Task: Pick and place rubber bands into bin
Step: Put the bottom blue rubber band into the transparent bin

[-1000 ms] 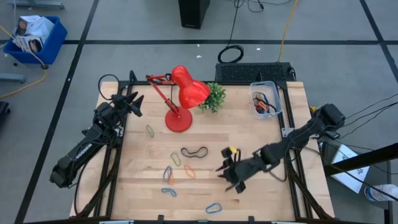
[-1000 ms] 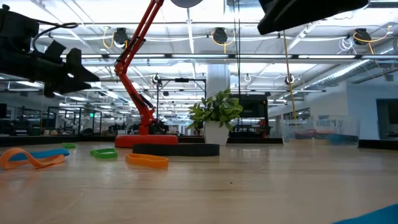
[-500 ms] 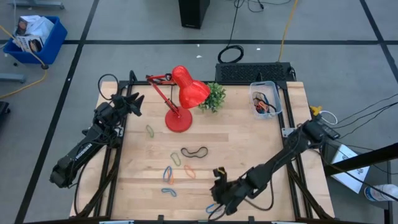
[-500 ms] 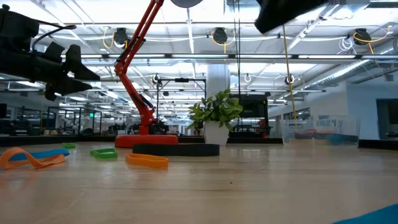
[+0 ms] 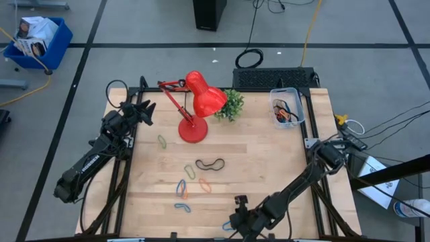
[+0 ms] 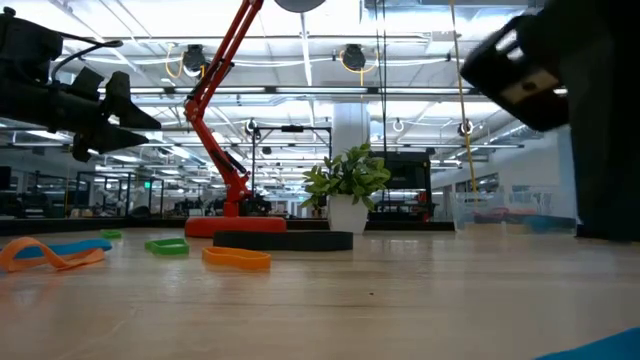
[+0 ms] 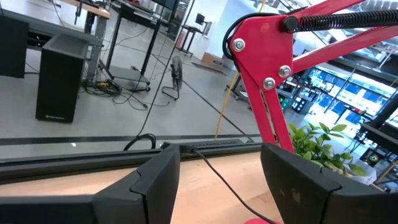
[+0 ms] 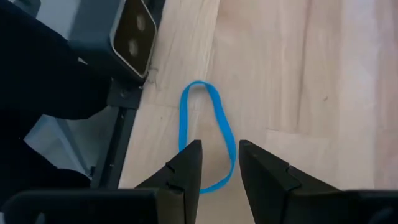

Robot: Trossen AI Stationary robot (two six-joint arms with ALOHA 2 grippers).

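Operator: "Reviewing progress: where did the right gripper [image 8: 216, 163] stand?"

Technician: "It hovered at the counter's [image 5: 269, 154] near edge, fingers parted astride a blue rubber band [image 8: 208, 134], nothing grasped. The left gripper [image 5: 144, 111] waited released near the far left corner, beside the red lamp [image 5: 195, 104]."

Operator: "And the bin [image 5: 287, 107]?"

Technician: "It sat at the far right corner and held a few bands. Several rubber bands [image 5: 198, 176] lay loose mid-counter, well apart from it, so most of the task appeared to remain."
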